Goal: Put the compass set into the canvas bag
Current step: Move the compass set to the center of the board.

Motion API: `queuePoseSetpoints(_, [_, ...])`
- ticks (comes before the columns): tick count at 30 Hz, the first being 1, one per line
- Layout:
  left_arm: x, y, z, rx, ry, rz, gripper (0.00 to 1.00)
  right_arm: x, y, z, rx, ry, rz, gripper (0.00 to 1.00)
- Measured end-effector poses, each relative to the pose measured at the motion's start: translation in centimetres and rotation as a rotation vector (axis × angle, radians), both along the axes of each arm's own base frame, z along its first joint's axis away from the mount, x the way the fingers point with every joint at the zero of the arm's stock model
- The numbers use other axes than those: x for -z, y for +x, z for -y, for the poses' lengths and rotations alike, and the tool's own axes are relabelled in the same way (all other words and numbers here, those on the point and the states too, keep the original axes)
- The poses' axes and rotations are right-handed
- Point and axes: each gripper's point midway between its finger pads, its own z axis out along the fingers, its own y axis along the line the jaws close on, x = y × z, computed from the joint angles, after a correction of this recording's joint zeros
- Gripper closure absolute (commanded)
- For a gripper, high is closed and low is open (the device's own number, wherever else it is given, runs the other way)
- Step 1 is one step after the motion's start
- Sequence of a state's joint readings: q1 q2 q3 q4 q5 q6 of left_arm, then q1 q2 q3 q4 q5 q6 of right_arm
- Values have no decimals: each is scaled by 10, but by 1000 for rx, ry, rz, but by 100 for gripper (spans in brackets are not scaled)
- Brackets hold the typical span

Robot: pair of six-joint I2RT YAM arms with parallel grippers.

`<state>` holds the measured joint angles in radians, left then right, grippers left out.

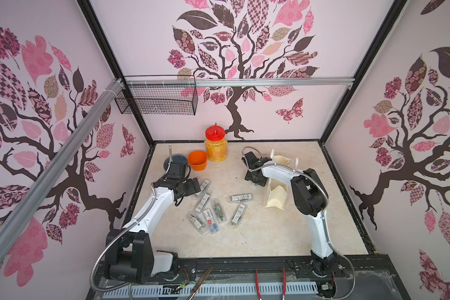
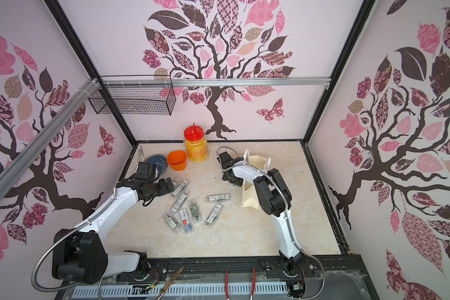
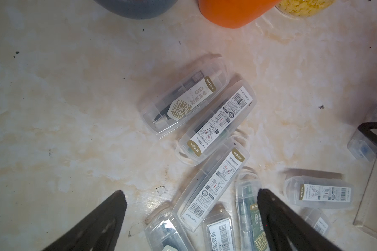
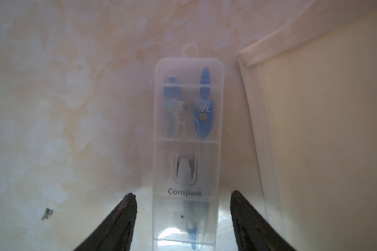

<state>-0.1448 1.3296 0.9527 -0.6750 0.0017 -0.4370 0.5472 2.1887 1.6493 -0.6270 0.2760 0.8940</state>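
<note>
L gripper (image 1: 196, 185) jaws wide, empty, at the left edge of 8 clear compass cases (image 1: 220, 210) strewn mid-table, labels "M&G", "ACS908A1" + barcodes; behind them: 1 dark dish (image 1: 178, 159), 1 orange cup (image 1: 197, 160), 1 red-lidded jar (image 1: 216, 148) w/ yellow fill. R gripper (image 4: 183, 194) half-open astride 9th case (image 4: 188, 130), marked "Compass", gaps both sides, no grip. That case sits just beside 1 canvas bag (image 1: 276, 197), outside it.

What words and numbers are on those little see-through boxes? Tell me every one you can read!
"Compass": on the compass case, clear with a blue compass inside.
"ACS908A1": on the barcode-label case, white label.
"M&G": on the gold-seal case, at one end of its label.
Barcode digits, Chinese print and every label in both top views: too small or blurred to read.
</note>
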Motion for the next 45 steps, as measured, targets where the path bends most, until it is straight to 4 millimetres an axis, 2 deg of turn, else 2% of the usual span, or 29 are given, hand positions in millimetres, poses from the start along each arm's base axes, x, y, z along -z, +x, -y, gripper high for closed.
queuePoseSetpoints(6, [0,0,0,0,1,0,2,3,1,-2,-28,17,-2,41])
queuePoseSetpoints(11, [0,0,-1,-2,5,2,2,3,2,-11,-82,44,-7,44])
queuePoseSetpoints(20, [-1,-2,-3,1,22,2,2,1,11,-46,-282,83,-15,51])
queuePoseSetpoints(23, [-4,-2,-4,3,24,10,2,1,5,-65,-382,62,-25,51])
queuePoseSetpoints(27, [-6,-3,-4,3,27,15,2,0,-14,-93,-522,40,-55,50])
queuePoseSetpoints(30, [-6,-4,-5,3,31,12,2,1,-28,-107,-609,18,-89,45])
queuePoseSetpoints(33, [-8,-4,-5,2,31,17,2,5,-37,-104,-648,-18,-121,38])
queuePoseSetpoints(37, [-10,-4,-5,2,29,26,2,5,-34,-91,-645,-63,-138,33])
queuePoseSetpoints(41, [-10,-4,-5,2,30,25,2,5,-23,-88,-626,-89,-129,33])
queuePoseSetpoints(45, [-10,-5,-5,2,29,25,2,5,-10,-95,-621,-84,-107,34])
